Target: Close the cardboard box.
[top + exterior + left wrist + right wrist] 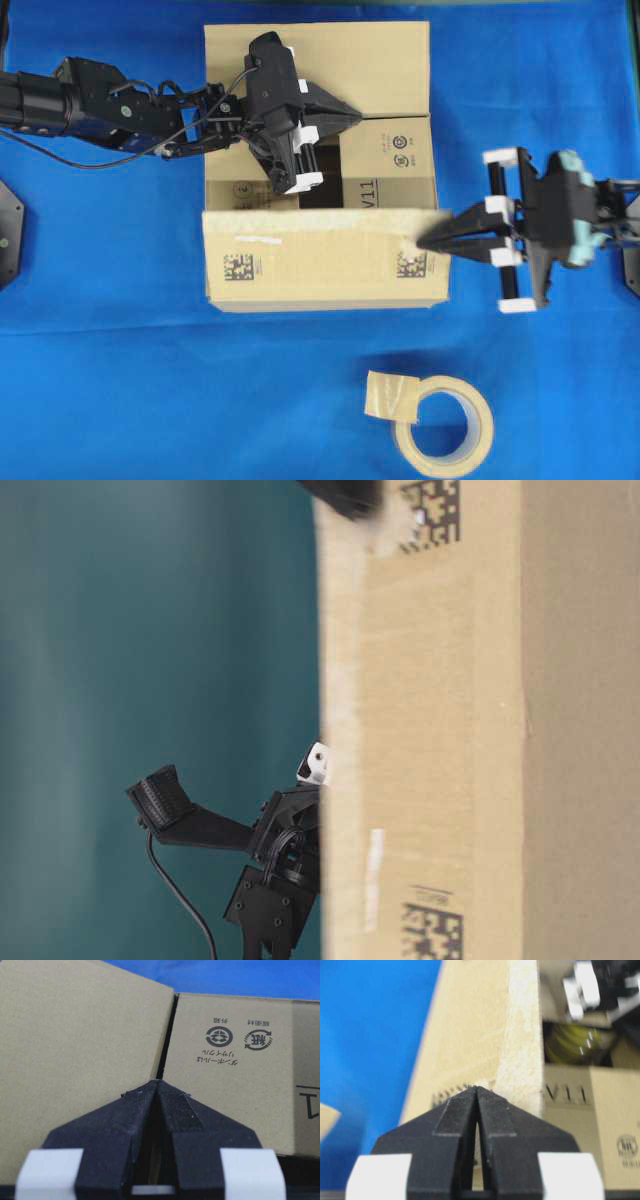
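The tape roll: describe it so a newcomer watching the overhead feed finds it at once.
Start at the cardboard box in the middle of the blue cloth and look toward the bottom edge, right of centre. The tape roll lies flat there, apart from the box: a beige ring with a loose tab, the only round thing.

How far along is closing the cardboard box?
Partway. The cardboard box has its far flap and right flap folded down. The shut left gripper presses there; the shut right gripper pushes the near flap, which isn't flat. A gap remains.
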